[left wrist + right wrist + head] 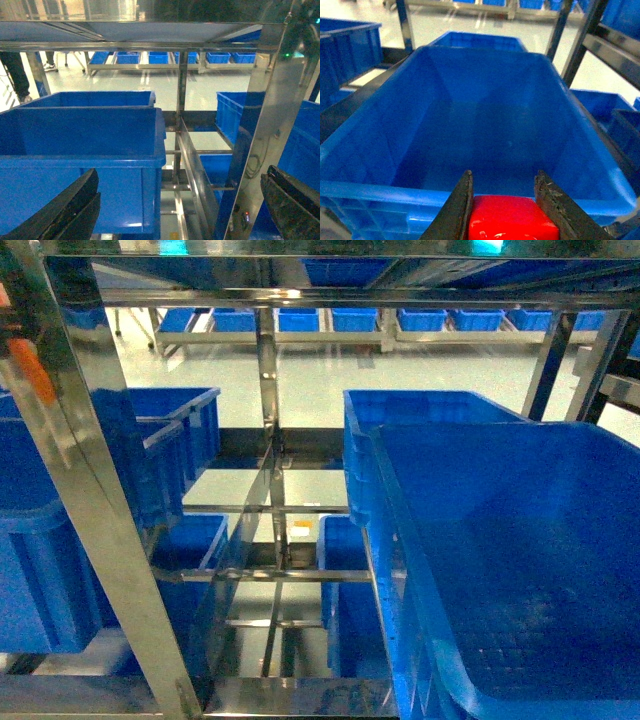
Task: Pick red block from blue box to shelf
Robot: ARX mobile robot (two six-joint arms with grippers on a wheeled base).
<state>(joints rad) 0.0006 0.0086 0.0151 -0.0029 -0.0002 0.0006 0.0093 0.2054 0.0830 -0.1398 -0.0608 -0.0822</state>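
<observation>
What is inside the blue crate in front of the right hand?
The blue crate looks empty: its floor and walls show nothing inside. The near strip of the floor is hidden by its front rim, the right hand and the red block it holds.

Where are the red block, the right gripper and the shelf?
red block (pixel 512 217): right wrist view, top face.
right gripper (pixel 505 202): right wrist view, between fingertips.
shelf (pixel 268 370): head view, centre upright.

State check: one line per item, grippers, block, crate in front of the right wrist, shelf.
right gripper: shut on the red block
red block: clamped between the fingers, above the crate's near rim
blue crate: upright, nothing visible inside
left gripper: open, holding nothing
shelf: loaded with blue crates
</observation>
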